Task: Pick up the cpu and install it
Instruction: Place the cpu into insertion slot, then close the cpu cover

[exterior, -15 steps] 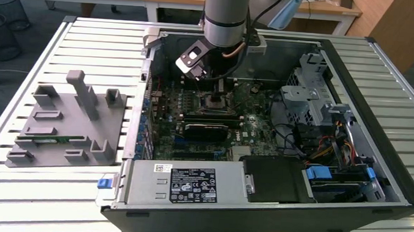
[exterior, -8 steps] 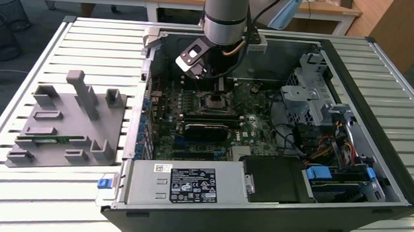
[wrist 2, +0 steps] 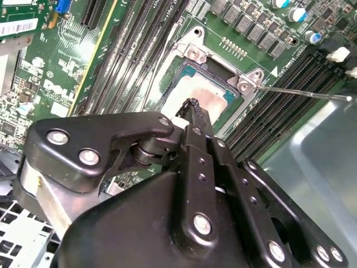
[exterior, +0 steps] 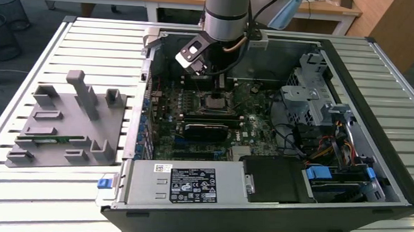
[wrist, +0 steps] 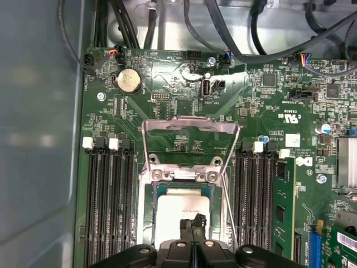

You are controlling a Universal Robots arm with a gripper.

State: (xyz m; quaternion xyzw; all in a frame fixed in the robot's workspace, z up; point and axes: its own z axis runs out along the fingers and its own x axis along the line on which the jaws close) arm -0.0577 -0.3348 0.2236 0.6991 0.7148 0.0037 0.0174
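A slatted metal table [exterior: 69,39] carries an open desktop computer case [exterior: 395,173], side panel off. A robot arm [exterior: 226,13] reaches down into the case above the processor socket [exterior: 215,102]. The green motherboard [wrist: 167,84] spreads around the socket, and some of its outer edges are cut off in both wrist views. In the exterior view the arm's lower end covers the board just behind the socket, and the tool tip there is hard to make out.

Well apart from the socket, outside the case at the exterior view's left, a grey parts fixture [exterior: 58,124] holds a thin green memory stick [exterior: 50,138]. Banks of black memory slots [wrist: 109,206] flank the socket on both sides. The socket's metal load plate [wrist: 192,119] stands swung up and open, and a thin wire lever [wrist 2: 301,94] juts out just beside the socket.

The cpu [wrist: 173,204] lies flat inside the socket, silver top up, with part of it hidden behind the black body of the gripper [wrist 2: 192,106] in both wrist views. The gripper's fingers [wrist 2: 201,167] are pressed together with no gap and pinch nothing. Their tips are directly over the cpu's lid, but whether they touch it cannot be told.
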